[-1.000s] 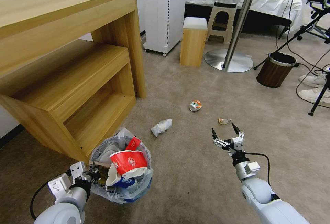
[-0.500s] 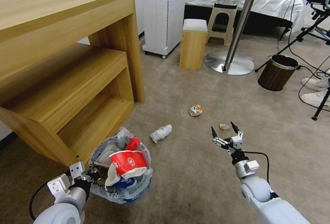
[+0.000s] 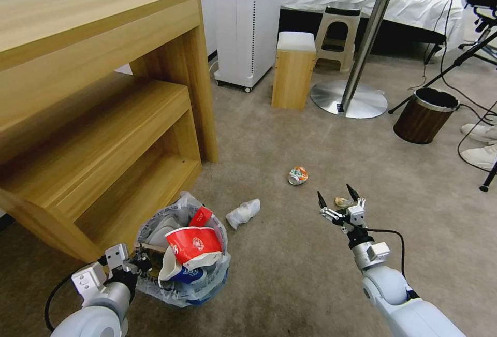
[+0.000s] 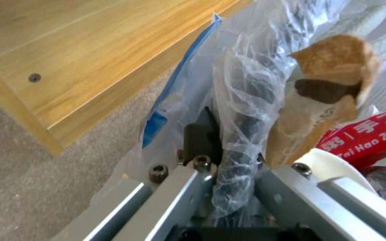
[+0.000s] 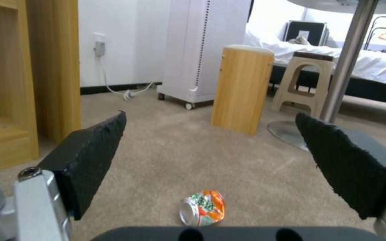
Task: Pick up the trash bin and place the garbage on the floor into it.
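Observation:
The trash bin, lined with a crinkly plastic bag, is low on the left, stuffed with a red-white paper cup and other litter. My left gripper is shut on its rim; the left wrist view shows the fingers clamping the bag-covered rim. My right gripper hovers open over the beige floor. A tiny bottle lies just behind it. A crushed can lies farther ahead, low between the open jaws in the right wrist view. A white tissue lies between bin and gripper.
A wooden shelf unit stands close on the left. Ahead are a white appliance, a wooden box stool, a round table's base and a brown bin. Shoes and stand legs are at the right edge.
The whole view has shifted, so the camera has moved forward; the can, bottle and tissue now lie nearer the right gripper. Both grippers keep their state.

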Robot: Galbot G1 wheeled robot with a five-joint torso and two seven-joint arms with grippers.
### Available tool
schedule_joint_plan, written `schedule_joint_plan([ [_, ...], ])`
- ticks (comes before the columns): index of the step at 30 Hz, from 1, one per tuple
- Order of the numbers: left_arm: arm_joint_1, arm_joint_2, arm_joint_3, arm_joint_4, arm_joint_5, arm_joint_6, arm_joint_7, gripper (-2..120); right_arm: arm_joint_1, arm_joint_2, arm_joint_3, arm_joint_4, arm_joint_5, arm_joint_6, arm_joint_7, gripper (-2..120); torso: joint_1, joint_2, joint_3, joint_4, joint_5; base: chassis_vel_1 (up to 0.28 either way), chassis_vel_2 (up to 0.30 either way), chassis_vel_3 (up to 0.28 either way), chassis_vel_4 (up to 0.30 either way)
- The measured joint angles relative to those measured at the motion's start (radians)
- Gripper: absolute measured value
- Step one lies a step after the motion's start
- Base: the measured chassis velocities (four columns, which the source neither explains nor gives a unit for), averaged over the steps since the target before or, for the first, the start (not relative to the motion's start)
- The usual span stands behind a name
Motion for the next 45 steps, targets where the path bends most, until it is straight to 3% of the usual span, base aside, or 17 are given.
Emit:
schedule_joint_plan([
  [13, 0.002, -0.004, 0.001, 0.004, 0.002, -0.001, 0.0, 0, 0.055, -0.039, -0.07, 0.009, 0.135, -0.054, -0.068, 100, 0.0, 0.0, 0.0, 0.0001, 0.0, -0.028, 0.029, 0.031, -0.024],
  [19, 0.005, -0.007, -0.005, 0.003, 0.002, -0.005, 0.0, 0, 0.171, -0.073, -0.217, -0.086, 0.287, -0.092, -0.188, 100, 0.0, 0.0, 0.0, 0.0003, 0.0002, 0.0, 0.0, 0.0, 0.0],
  [25, -0.006, -0.004, 0.005, 0.02, 0.002, -0.005, 0.0, 0, 0.212, -0.074, -0.274, -0.135, 0.454, -0.123, -0.254, 100, 0.0, 0.0, 0.0, -0.0002, -0.0003, 0.0, 0.0, 0.0, 0.0],
  [33, 0.004, -0.004, 0.007, 0.017, 0.004, -0.006, 0.002, 0, 0.266, -0.036, -0.336, -0.24, 0.623, -0.183, -0.246, 100, 0.0, 0.0, 0.0, 0.0, -0.0001, 0.0, 0.0, 0.0, 0.0],
  [39, 0.014, -0.009, 0.007, 0.008, 0.008, -0.006, 0.003, 0, 0.296, -0.007, -0.358, -0.295, 0.662, -0.224, -0.247, 100, 0.0, 0.0, 0.0, -0.0001, -0.0002, 0.0, 0.0, 0.0, 0.0],
  [45, 0.021, -0.014, -0.002, 0.004, 0.009, -0.007, 0.004, 0, 0.36, 0.071, -0.402, -0.398, 0.701, -0.235, -0.294, 100, 0.0, 0.0, 0.0, 0.0, 0.0, 0.0, 0.0, 0.0, 0.0],
])
